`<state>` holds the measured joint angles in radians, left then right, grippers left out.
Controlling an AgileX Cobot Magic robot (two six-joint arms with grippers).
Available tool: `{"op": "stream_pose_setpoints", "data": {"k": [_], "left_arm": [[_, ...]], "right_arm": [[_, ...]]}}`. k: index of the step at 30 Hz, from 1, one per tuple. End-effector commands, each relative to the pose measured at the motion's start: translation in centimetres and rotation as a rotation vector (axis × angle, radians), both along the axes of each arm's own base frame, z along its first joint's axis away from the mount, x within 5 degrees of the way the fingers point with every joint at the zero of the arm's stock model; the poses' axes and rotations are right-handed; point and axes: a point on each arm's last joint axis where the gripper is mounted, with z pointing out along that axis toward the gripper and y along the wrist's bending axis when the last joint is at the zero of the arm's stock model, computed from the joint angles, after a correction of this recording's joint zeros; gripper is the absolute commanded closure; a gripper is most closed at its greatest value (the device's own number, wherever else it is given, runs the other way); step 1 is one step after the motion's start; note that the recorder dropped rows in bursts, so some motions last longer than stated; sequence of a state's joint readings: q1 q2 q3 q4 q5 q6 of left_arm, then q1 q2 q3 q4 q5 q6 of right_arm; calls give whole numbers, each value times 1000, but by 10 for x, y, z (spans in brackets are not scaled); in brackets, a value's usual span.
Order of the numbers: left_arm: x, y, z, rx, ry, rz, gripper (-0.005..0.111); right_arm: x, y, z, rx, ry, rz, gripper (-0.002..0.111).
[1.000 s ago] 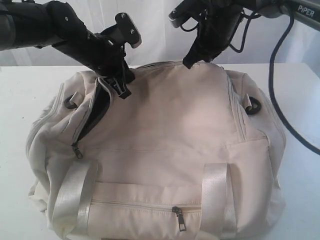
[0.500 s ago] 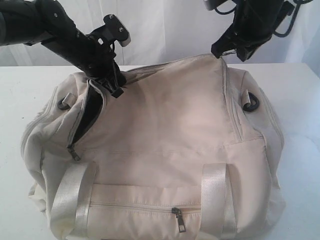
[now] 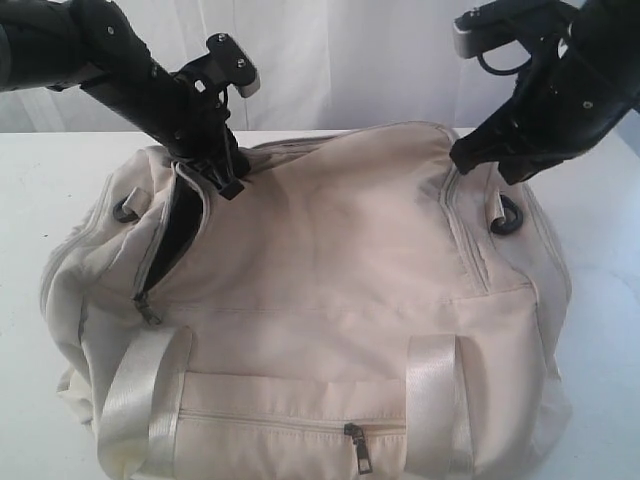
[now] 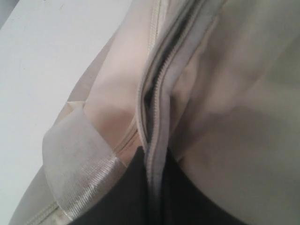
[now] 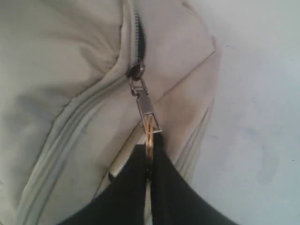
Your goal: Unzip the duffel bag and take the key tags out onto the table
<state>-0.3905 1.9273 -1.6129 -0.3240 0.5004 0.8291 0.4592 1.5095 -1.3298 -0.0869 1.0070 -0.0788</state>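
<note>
Well, the duffel bag [image 3: 330, 260] sits mid-table [image 3: 60, 170], front pocket toward the exterior camera. It is soft, slack cloth, likely light. Expect it to fold and drag with any pull rather than hold shape, so anchor with one arm while the other runs the slider. The best holds are the metal zipper pull [image 5: 146, 108] and the stitched zipper edge [image 4: 157, 93], not the loose panels. Your right gripper [image 3: 468, 158] has its jaws pinched together on the pull's ring at the bag's right end. Your left gripper [image 3: 228, 182] has its jaws closed on the zipper edge, beside the gap [image 3: 180, 230] at the left end where dark lining shows. The key tags are not in view and are presumably inside. The tabletop is plain, white and smooth, so the bag may slide. White table shows either side of the bag, with a pale backdrop behind.
</note>
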Motion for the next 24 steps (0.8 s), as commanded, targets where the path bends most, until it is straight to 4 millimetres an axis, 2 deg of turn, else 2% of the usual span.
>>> {"op": "stream_pose_setpoints", "data": {"k": [1,6,11,19,24], "left_arm": [[-1,5,1,12,14,7,106],[-1,5,1,8,19,15,106],[-1,5,1,3,23,22,106],[-1,5,1,-3,32,35,106],[-3,4,5,-8,51,21,103]], "right_arm": [[-23,-11,-8,49,19,-22,108],[-46,-16,-24,101,71,-15,108],[-70,-20,-29,160,87,10,108],[-94,-30,-18,220,12,9,108],[-92,-31,-10,243,-79,10,108]]}}
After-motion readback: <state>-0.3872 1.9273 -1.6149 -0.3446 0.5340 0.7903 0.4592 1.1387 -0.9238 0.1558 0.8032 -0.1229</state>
